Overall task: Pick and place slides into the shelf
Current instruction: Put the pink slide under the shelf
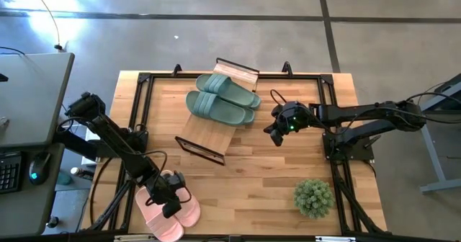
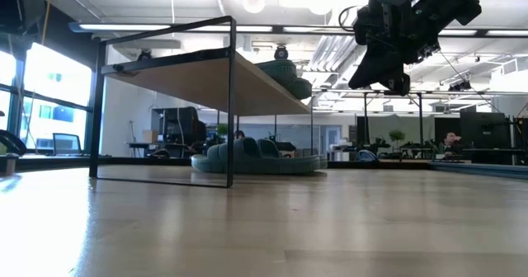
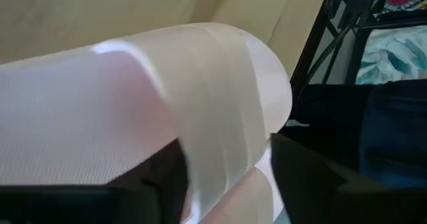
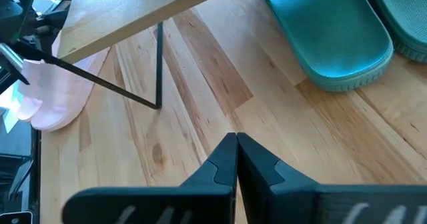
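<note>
The left gripper (image 1: 170, 191), at seven o'clock on the table, has its fingers around the strap of a pink slide (image 1: 162, 212). Soft, light rubber, it should flex; the strap is the best hold. Green slides (image 1: 220, 98) lie across the shelf (image 1: 205, 134) at twelve o'clock. The right gripper (image 1: 276, 134) hovers empty, pinched together. No writing is readable.

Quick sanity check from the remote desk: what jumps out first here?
The left gripper sits on the pale pink slides at the table's near left corner. Sage green slides lie across the shelf mid-table; the shut right gripper hovers just right of it.
</note>
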